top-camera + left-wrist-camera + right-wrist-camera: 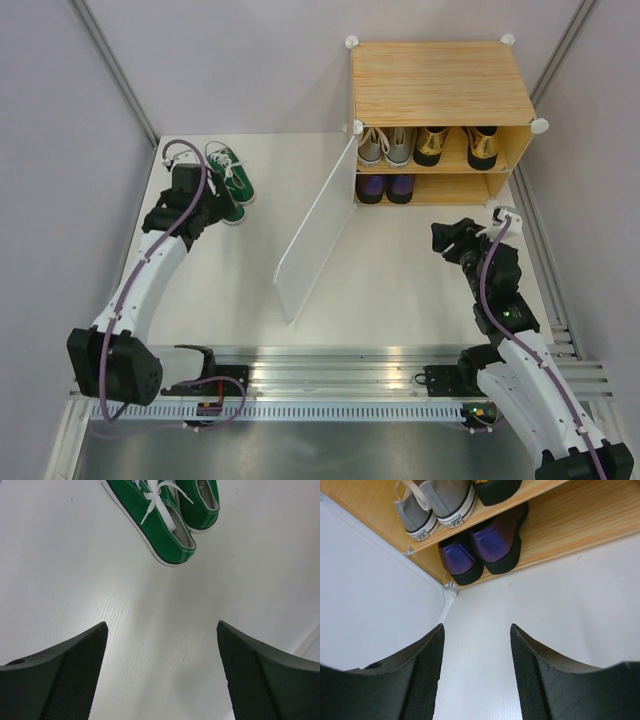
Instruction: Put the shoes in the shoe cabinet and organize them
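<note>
The table [400,290] is a smooth white board, showing a faint fine grain in the wrist views; pale lilac-grey walls [230,60] close it in on three sides, with grey metal posts [113,65] slanting up at the far corners; a slotted aluminium rail [330,378] lies along the near edge

The shoe cabinet [440,80] stands at the far right of the table against the back wall, its white door panel [315,235] swung wide open toward the near left; white round connectors [539,126] cap its corners; on the upper shelf the grey sneakers [385,146] sit at the left and the gold pointed shoes [455,146] at the right, heels outward; the purple dress shoes [385,188] sit at the left end of the lower shelf; the green sneakers [228,180] lie side by side on the table at the far left, well apart from the cabinet

The only writing is dark print on the grey sneakers' white heel patches; the right wrist view shows one ending in "SPORT", the rest too small to read

The left gripper [161,625] hangs over bare table near the green sneakers, fingers spread wide, holding nothing; the right gripper [476,627] hangs well above the table before the cabinet, fingers apart, nothing between them
</note>
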Robot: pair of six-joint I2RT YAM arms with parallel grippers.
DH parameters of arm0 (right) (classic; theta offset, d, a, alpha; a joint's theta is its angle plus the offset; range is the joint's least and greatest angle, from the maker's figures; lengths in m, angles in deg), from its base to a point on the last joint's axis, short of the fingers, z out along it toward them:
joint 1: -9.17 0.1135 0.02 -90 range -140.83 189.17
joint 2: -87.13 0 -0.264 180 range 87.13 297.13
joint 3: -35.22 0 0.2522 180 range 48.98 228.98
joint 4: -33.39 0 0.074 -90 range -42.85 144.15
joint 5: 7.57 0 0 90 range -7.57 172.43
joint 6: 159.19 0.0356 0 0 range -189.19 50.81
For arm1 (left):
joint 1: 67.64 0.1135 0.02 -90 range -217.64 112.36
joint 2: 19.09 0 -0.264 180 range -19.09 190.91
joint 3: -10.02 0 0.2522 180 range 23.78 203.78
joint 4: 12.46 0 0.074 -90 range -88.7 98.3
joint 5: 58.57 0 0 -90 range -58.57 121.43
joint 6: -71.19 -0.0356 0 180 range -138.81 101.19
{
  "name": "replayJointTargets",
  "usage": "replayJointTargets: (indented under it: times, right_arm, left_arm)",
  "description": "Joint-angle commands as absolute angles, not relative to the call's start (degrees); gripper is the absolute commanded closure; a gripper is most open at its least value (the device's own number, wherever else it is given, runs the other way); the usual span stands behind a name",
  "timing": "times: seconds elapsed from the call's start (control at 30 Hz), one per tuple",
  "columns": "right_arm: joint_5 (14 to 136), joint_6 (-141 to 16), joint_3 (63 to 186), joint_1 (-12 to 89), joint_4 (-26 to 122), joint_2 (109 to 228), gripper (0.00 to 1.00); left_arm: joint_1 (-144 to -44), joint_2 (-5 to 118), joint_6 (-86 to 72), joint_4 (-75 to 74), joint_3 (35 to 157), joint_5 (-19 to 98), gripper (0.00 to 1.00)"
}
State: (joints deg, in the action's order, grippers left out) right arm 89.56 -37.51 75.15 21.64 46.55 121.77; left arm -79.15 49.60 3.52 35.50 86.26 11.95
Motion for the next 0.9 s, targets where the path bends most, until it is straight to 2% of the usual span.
replayJointTargets:
  times: [0.0,0.1,0.33,0.53,0.87]
  right_arm:
    - [87.3,-38.1,74.6,21.4,49.3,121.1,0.4]
    - [86.1,-38.2,73.7,21.4,49.2,120.4,0.39]
    - [83.8,-39.2,72.6,21.4,48.3,119.3,0.36]
    - [80.6,-38.1,71.5,21.4,44.7,120.9,0.35]
    - [78.3,-37.5,70.7,21.4,42.1,123.2,0.35]
  left_arm:
    - [-73.8,55.6,11.6,34.1,91.4,23.4,0.09]
    - [-72.5,64.2,12.9,33.3,95.4,25.4,0.1]
    - [-69.4,79.1,17.1,32.9,103.3,21.9,0.11]
    - [-64.6,86.3,18.6,32.6,108.6,24.6,0.12]
    - [-62.1,95.6,17.4,31.5,115.6,26.4,0.13]
